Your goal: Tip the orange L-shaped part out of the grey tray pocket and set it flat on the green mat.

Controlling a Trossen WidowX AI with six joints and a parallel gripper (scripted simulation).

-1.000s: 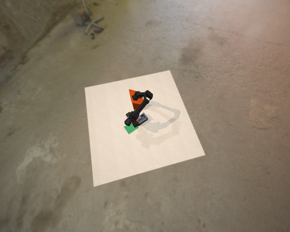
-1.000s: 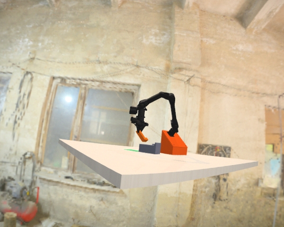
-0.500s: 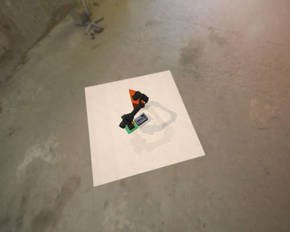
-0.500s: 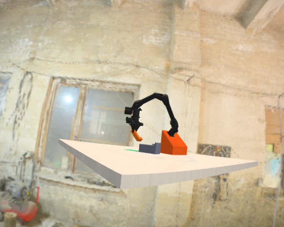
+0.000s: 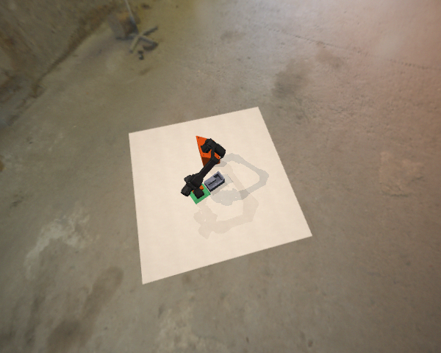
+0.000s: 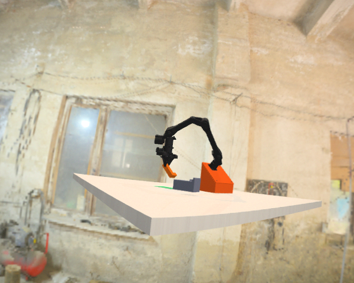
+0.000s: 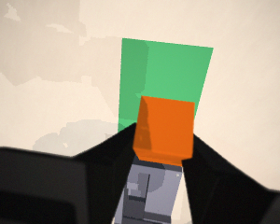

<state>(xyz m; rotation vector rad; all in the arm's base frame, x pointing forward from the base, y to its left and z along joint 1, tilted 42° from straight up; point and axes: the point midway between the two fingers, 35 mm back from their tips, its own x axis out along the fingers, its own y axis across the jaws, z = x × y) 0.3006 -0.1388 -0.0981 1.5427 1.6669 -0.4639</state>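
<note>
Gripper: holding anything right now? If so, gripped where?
Yes. The gripper is shut on the orange L-shaped part, pinching its upper end; the rest hangs tilted below the fingers, clear of the grey tray.

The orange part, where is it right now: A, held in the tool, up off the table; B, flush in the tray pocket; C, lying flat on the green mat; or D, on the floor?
A: the tool pinches the orange part, which hangs tilted, clear of the grey tray and the green mat.
</note>
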